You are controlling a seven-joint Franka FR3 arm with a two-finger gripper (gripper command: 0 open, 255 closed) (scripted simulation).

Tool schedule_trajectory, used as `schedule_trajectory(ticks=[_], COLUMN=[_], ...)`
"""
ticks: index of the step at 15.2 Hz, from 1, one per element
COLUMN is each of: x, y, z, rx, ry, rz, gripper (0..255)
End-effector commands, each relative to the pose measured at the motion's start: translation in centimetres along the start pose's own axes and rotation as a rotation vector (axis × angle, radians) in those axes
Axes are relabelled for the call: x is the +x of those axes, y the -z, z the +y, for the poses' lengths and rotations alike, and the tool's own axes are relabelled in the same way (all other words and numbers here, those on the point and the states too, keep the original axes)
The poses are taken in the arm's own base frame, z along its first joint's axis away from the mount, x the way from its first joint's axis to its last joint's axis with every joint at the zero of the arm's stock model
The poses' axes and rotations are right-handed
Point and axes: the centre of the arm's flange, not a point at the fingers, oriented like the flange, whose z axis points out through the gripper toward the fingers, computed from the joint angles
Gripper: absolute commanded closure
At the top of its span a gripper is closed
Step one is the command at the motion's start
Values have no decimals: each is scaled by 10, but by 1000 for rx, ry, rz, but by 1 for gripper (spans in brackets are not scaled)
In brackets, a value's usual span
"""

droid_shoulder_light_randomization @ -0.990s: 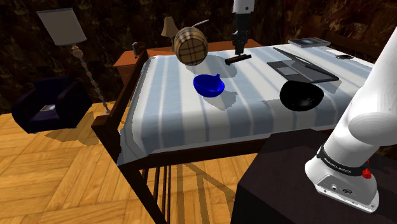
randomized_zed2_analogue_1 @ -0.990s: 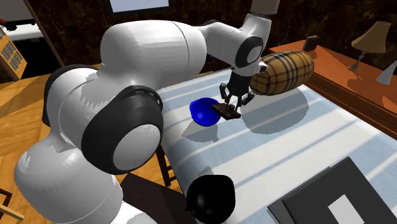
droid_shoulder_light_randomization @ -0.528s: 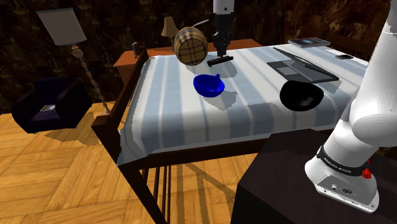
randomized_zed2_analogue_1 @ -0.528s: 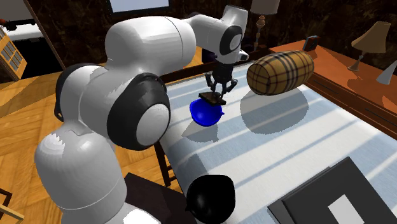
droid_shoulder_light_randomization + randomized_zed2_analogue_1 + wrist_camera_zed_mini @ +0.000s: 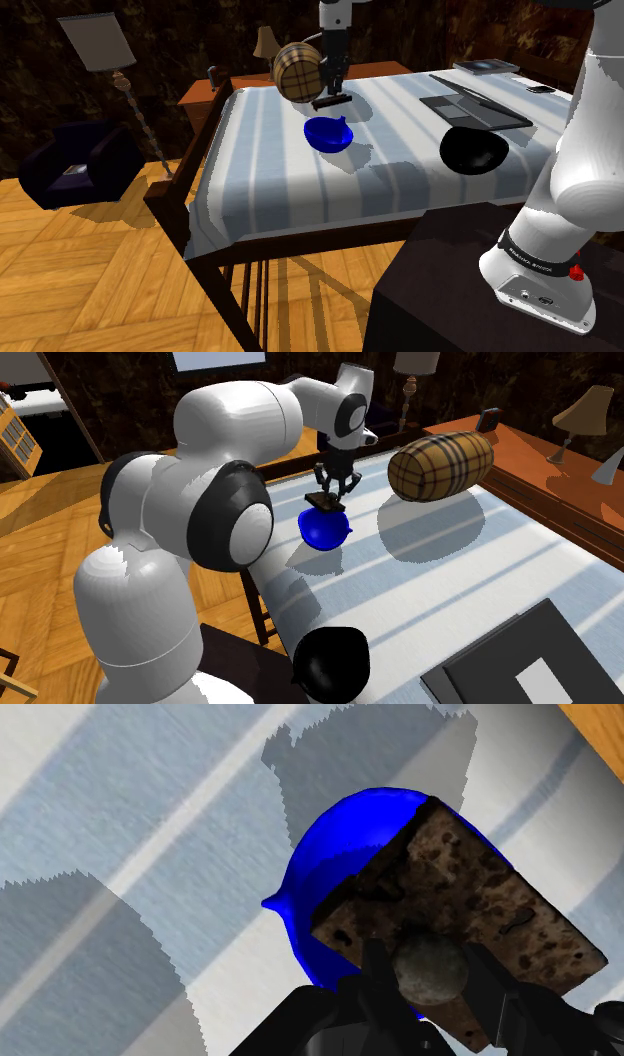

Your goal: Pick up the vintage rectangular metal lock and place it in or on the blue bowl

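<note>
Lock (image 5: 460,919) clamped in jaws, gripped near a rounded knob at its edge, with the rusty brown plate hanging flat underneath. Held in the air above the striped bed (image 5: 260,170), clear of the sheet. Blue bowl (image 5: 335,874) directly below in wrist view, partly hidden by the lock. In shoulder view, lock above and slightly beyond the bowl. Long axis roughly level there, diagonal to the jaws in wrist view. Visible part of the bowl empty; covered part unknown. Black bowl (image 5: 472,150) well apart toward shoulder view's right, nothing seen inside. Plaid bolster (image 5: 297,72) near the arm, apart from the lock. Judgement: carry nearly done. Next needs a short descent over bowl centre, then release. Risk: plate catching the rim and tipping out onto the bed.
</note>
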Motion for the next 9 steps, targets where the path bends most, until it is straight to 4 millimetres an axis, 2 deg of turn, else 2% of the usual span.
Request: schedule_trajectory(ticks=[1, 9], x=[2, 4], y=[-10, -52], z=[1, 5], rx=[0, 0], ry=[0, 0], rz=[1, 1], gripper=[255, 255])
